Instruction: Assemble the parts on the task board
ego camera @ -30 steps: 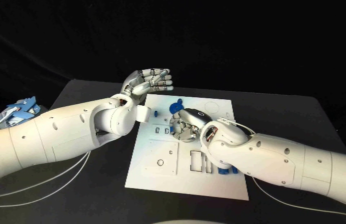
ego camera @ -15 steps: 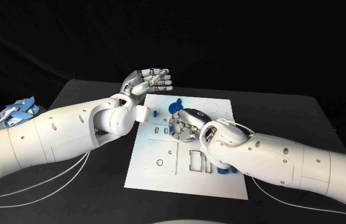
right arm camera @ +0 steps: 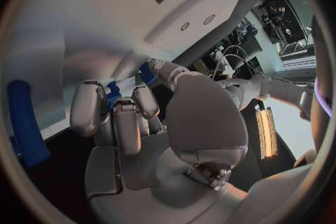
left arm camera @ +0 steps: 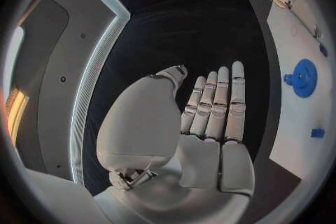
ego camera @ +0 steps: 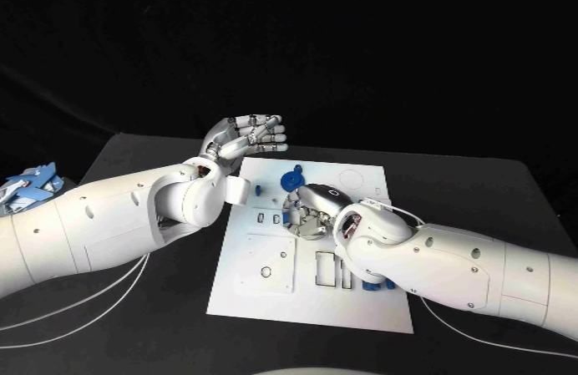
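A: Task board (ego camera: 271, 296) status, please. Where is it, and how much is assembled?

B: It lies flat in the middle of the black tabletop (ego camera: 482, 183), between my two arms. A blue gear (ego camera: 291, 179) stands near its far edge. Small blue parts (ego camera: 377, 285) sit by its near right edge, partly hidden under my right forearm. Several rectangular slots (ego camera: 327, 268) look unfilled, and so does a faint round outline (ego camera: 357, 177) at the far right. My judgement: an early-to-middle stage, most of the placing left to do.

A: Your right robot hand?

B: Right robot hand (ego camera: 313, 211) is palm down over the board's centre, just on my side of the gear, fingers curled toward the surface. In the right wrist view a small blue piece (right arm camera: 148, 74) shows at my fingertips (right arm camera: 137, 96). It seems pinched, but I cannot tell for certain whether I grip it or only touch it. A longer blue piece (right arm camera: 19, 123) lies beside the robot hand, apart from it.

A: And the left robot hand?

B: Left robot hand (ego camera: 247, 139) is raised above the board's far left corner, clear of the board. Fingers straight and side by side, thumb apart, nothing in it. In the left wrist view the gear is off to the side, well apart from my fingers (left arm camera: 221, 103).

A: Next?

B: Probably letting go of the small piece.
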`<control>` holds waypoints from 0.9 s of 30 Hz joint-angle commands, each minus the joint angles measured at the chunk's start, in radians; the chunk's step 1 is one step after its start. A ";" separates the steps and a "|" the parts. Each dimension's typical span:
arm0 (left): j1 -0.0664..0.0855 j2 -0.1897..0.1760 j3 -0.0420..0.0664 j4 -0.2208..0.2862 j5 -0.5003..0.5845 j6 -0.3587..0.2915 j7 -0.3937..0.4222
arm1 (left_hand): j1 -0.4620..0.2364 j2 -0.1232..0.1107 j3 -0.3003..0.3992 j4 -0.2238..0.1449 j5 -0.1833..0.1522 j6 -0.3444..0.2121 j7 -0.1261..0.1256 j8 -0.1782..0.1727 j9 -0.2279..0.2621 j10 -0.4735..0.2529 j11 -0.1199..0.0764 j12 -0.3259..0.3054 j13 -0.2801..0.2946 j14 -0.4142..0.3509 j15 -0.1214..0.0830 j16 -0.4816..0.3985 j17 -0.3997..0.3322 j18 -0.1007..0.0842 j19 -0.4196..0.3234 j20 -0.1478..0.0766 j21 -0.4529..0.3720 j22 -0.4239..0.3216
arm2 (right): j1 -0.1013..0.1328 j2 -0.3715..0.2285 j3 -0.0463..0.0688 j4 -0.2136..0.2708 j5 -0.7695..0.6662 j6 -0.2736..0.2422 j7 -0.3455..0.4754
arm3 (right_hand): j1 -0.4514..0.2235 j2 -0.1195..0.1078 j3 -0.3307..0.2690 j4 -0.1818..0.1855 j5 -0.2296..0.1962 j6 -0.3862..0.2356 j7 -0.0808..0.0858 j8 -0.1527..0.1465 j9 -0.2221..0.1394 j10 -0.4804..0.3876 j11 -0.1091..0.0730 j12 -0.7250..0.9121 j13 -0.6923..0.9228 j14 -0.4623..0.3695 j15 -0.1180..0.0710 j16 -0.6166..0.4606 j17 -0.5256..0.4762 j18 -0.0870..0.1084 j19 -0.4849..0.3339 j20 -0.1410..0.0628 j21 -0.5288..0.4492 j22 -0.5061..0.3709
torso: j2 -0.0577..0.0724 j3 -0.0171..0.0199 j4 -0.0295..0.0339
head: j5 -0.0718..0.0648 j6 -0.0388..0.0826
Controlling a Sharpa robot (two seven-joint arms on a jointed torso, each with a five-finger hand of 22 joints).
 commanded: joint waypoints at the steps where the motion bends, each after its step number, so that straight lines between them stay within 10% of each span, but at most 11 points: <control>1: 0.001 0.001 0.001 0.001 -0.004 0.020 0.002 | -0.001 -0.005 0.005 -0.002 -0.007 0.007 0.033 -0.001 0.001 0.002 0.001 -0.003 -0.001 0.005 -0.001 -0.001 0.001 0.004 0.005 -0.001 0.003 -0.001 | -0.001 0.001 0.000 -0.001 -0.011 0.023 -0.006 | -0.011 -0.004 -0.006 0.001 0.004 -0.009 0.003 -0.006 -0.002 -0.010 0.000 -0.006 -0.003 0.079 0.008 0.002 0.149 0.006 -0.002 0.006 -0.008 -0.002 | 0.000 -0.0002 0.0000 | -0.004 0.001; 22: 0.001 -0.002 0.001 -0.005 -0.017 0.018 -0.013 | -0.003 -0.007 0.007 -0.002 -0.007 0.006 0.034 -0.003 0.000 0.001 0.002 -0.006 -0.001 0.004 0.000 -0.002 0.002 0.004 0.004 -0.001 0.003 -0.001 | -0.001 -0.014 0.000 0.018 0.000 -0.056 0.033 | -0.042 -0.042 -0.142 0.075 -0.071 -0.135 0.040 -0.075 -0.051 -0.115 0.036 -0.063 -0.088 0.069 0.039 -0.008 0.122 0.013 -0.021 0.035 -0.049 -0.021 | 0.000 0.0014 0.0007 | -0.002 0.001; 27: 0.001 -0.005 0.001 -0.019 -0.122 0.006 -0.095 | -0.043 -0.026 0.003 0.010 -0.009 0.050 0.015 0.012 0.008 0.062 -0.024 0.008 0.006 0.113 -0.035 0.067 0.051 0.007 0.092 -0.035 0.073 0.027 | 0.003 -0.068 0.002 0.067 0.030 -0.113 0.087 | 0.013 -0.017 -0.244 0.110 -0.061 -0.197 0.062 -0.100 -0.078 -0.146 0.056 -0.067 -0.114 0.063 0.057 -0.013 0.105 0.018 -0.032 0.052 -0.071 -0.032 | -0.004 0.0010 0.0007 | -0.001 0.002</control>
